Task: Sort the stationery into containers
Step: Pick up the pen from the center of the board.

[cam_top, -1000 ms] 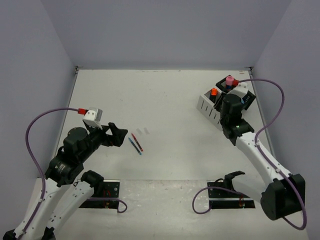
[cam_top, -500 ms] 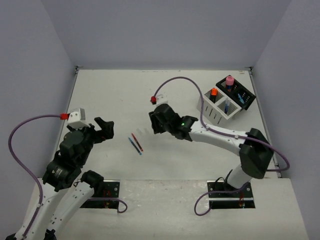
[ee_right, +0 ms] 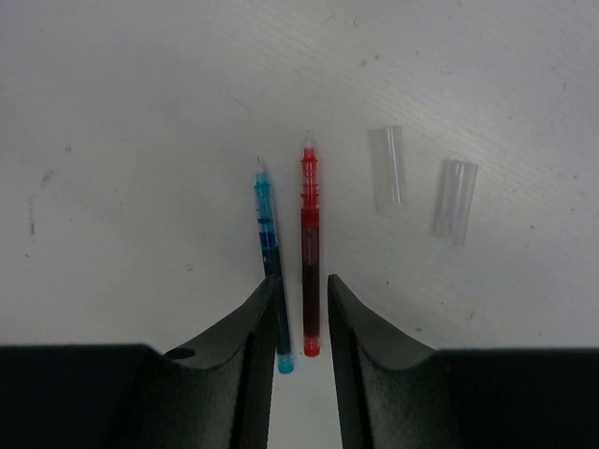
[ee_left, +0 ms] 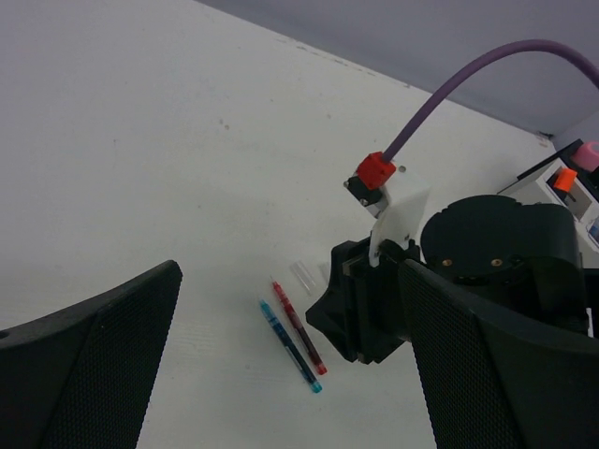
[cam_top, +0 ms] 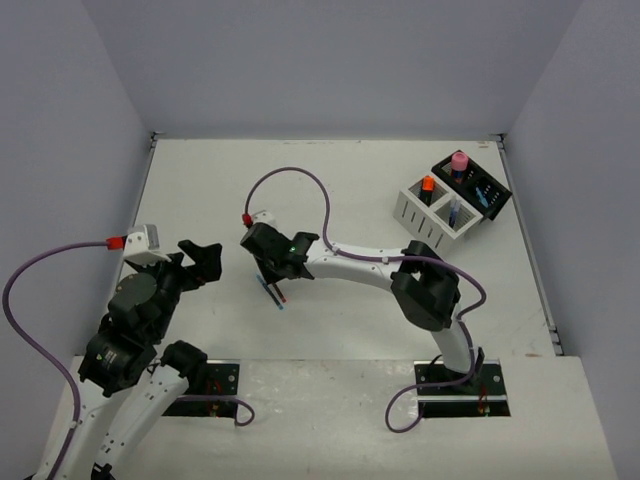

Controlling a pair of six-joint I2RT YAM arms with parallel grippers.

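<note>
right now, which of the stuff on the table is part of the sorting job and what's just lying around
Part of the job: red pen, blue pen, white organiser, black organiser, orange highlighter and pink cylinder already boxed.
Just lying about: clear cap and second clear cap beside the red pen, possibly pen caps.

Seen from above, the right gripper (cam_top: 270, 274) hides the 11 o'clock end of the thin red pen (cam_top: 281, 296). The white slotted plastic organiser box (ee_left: 529, 190) is cut off at 3 o'clock in the left wrist view, partly behind that gripper's body.
</note>
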